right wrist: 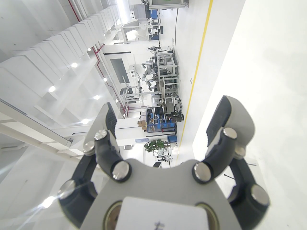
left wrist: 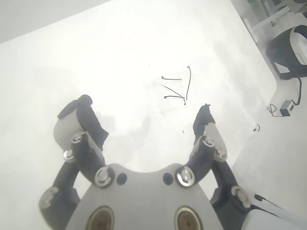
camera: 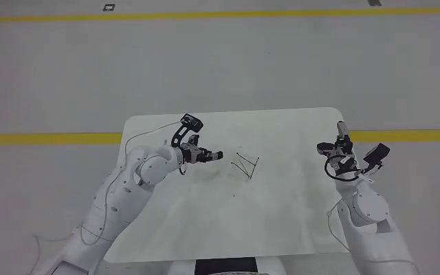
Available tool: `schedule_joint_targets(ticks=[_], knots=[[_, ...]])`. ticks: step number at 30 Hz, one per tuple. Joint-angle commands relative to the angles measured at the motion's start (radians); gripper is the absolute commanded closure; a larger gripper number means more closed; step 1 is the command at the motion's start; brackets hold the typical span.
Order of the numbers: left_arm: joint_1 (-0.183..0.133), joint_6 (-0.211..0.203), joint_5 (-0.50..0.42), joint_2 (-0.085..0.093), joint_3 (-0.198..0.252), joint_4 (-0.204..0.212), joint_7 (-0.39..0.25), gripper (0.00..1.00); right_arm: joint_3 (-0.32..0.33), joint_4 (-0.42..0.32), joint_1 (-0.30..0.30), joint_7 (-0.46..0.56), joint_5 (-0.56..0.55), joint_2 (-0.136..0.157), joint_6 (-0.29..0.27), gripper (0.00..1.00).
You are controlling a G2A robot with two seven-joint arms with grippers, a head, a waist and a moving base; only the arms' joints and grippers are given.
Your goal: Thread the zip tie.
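Observation:
Several thin black zip ties [camera: 245, 165] lie loose in a small cluster near the middle of the white table [camera: 289, 220]. In the left wrist view the zip ties [left wrist: 178, 87] rest flat just beyond the fingertips, some crossing each other. My left gripper [camera: 210, 155] hovers a short way to the left of them, open [left wrist: 145, 106] and holding nothing. My right gripper [camera: 333, 139] is raised near the table's right edge, well away from the ties. It is open [right wrist: 165, 104], holds nothing and faces out toward the room.
The table's rounded far right corner [left wrist: 273, 77] is well away from the ties. A small grey box with a cable [left wrist: 286, 108] sits on the floor past that edge. Yellow floor lines [camera: 62, 138] run behind the table.

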Motion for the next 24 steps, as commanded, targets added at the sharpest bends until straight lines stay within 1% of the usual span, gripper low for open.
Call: schedule_joint_targets(ticks=[1, 2, 3, 4, 6, 7, 9, 10, 12, 13, 14, 15, 16, 17, 24], knots=[[-0.007, -0.022, 0.043, 0.001, 0.012, -0.013, 0.007, 0.0, 0.0, 0.0, 0.0, 0.0, 0.0, 0.0, 0.0, 0.0], [-0.013, -0.037, 0.088, 0.001, 0.028, -0.011, 0.012, 0.0, 0.0, 0.0, 0.0, 0.0, 0.0, 0.0, 0.0, 0.0], [-0.034, -0.073, 0.128, 0.0, 0.05, -0.015, 0.009, 0.0, 0.0, 0.0, 0.0, 0.0, 0.0, 0.0, 0.0, 0.0], [-0.054, -0.099, 0.162, -0.001, 0.066, -0.012, 0.0, 0.0, 0.0, 0.0, 0.0, 0.0, 0.0, 0.0, 0.0, 0.0], [-0.089, -0.125, 0.19, -0.005, 0.092, 0.003, -0.017, 0.0, 0.0, 0.0, 0.0, 0.0, 0.0, 0.0, 0.0, 0.0], [-0.116, -0.137, 0.192, -0.009, 0.122, 0.011, -0.044, 0.0, 0.0, 0.0, 0.0, 0.0, 0.0, 0.0, 0.0, 0.0], [-0.157, -0.137, 0.164, -0.015, 0.165, 0.029, -0.072, 0.0, 0.0, 0.0, 0.0, 0.0, 0.0, 0.0, 0.0, 0.0], [-0.189, -0.137, 0.16, -0.019, 0.209, 0.037, -0.105, 0.0, 0.0, 0.0, 0.0, 0.0, 0.0, 0.0, 0.0, 0.0], [-0.232, -0.137, 0.137, -0.024, 0.252, 0.063, -0.106, 0.0, 0.0, 0.0, 0.0, 0.0, 0.0, 0.0, 0.0, 0.0], [-0.258, -0.137, 0.125, -0.028, 0.3, 0.065, -0.125, 0.0, 0.0, 0.0, 0.0, 0.0, 0.0, 0.0, 0.0, 0.0], [-0.277, -0.137, 0.096, -0.031, 0.346, 0.061, -0.15, 0.0, 0.0, 0.0, 0.0, 0.0, 0.0, 0.0, 0.0, 0.0], [-0.299, -0.137, 0.04, -0.033, 0.39, 0.06, -0.18, 0.0, 0.0, 0.0, 0.0, 0.0, 0.0, 0.0, 0.0, 0.0], [-0.326, -0.137, 0.0, -0.033, 0.437, 0.061, -0.225, 0.0, 0.0, 0.0, 0.0, 0.0, 0.0, 0.0, 0.0, 0.0], [-0.338, -0.137, -0.003, -0.033, 0.455, 0.059, -0.243, 0.0, 0.0, 0.0, 0.0, 0.0, 0.0, 0.0, 0.0, 0.0], [-0.338, -0.137, -0.003, -0.033, 0.455, 0.059, -0.243, 0.0, 0.0, 0.0, 0.0, 0.0, 0.0, 0.0, 0.0, 0.0]])
